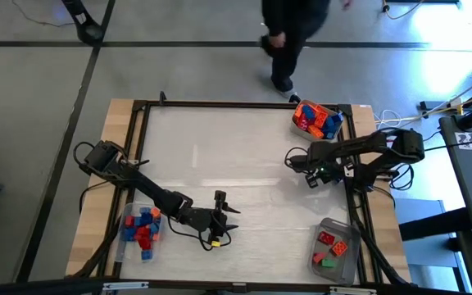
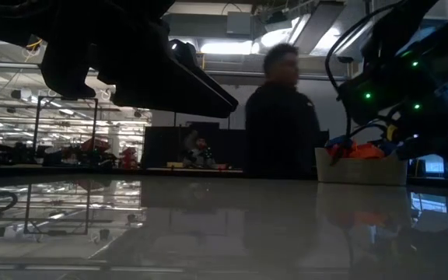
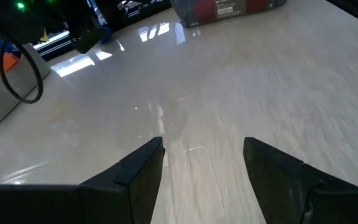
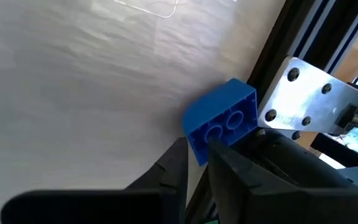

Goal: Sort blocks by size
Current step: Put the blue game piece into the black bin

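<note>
My right gripper (image 4: 194, 163) is shut on a blue brick (image 4: 221, 118), close to the dark rail (image 4: 291, 50) at the table's right side; in the high view it is at about (image 1: 310, 174), where the brick is hidden. My left gripper (image 3: 204, 155) is open and empty over bare table near the front edge (image 1: 220, 209). Other bricks lie in three tubs: mixed orange, red and blue ones at the far right (image 1: 316, 120), blue and red ones at the near left (image 1: 141, 228), and red and green ones at the near right (image 1: 333, 249). My right gripper pinches the blue brick by its lower corner (image 4: 199, 148) between the two fingertips. The rest of the brick sticks out beyond the fingers, and its face with two round openings is turned toward the camera. Whether it touches the table I cannot tell.
A person stands at the table's far edge (image 1: 289, 41) and also shows in the low view (image 2: 282, 117). A dark frame (image 1: 244, 104) runs around the table, with a metal bracket (image 4: 309, 99) by the right rail. The table's middle (image 1: 236, 164) is bare.
</note>
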`<action>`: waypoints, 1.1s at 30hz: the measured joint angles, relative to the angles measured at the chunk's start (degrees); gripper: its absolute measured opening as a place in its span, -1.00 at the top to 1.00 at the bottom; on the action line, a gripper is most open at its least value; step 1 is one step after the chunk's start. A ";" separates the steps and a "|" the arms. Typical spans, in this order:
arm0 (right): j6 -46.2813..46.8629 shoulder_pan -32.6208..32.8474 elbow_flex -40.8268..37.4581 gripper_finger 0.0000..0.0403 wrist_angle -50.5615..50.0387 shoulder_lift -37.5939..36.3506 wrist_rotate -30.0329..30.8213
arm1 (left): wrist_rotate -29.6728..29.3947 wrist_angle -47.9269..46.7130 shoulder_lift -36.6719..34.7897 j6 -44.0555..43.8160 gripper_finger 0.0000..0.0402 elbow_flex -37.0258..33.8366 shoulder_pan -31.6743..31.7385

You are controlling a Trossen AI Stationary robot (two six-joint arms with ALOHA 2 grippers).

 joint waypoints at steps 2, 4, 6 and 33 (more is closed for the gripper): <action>-0.07 -0.97 -0.03 0.70 0.01 0.00 0.20 | 0.01 0.00 0.00 0.00 -0.05 0.00 0.00; -0.13 -1.86 -0.14 0.70 0.20 0.24 0.53 | 0.01 -0.01 0.00 -0.01 -0.05 0.00 -0.01; -0.44 -2.55 -0.14 0.70 0.26 0.53 0.52 | 0.00 -0.03 0.00 -0.02 -0.05 0.00 -0.05; -11.59 -1.87 -1.00 0.70 10.29 3.58 -3.87 | 0.02 -0.86 0.00 -0.22 -0.05 0.00 0.01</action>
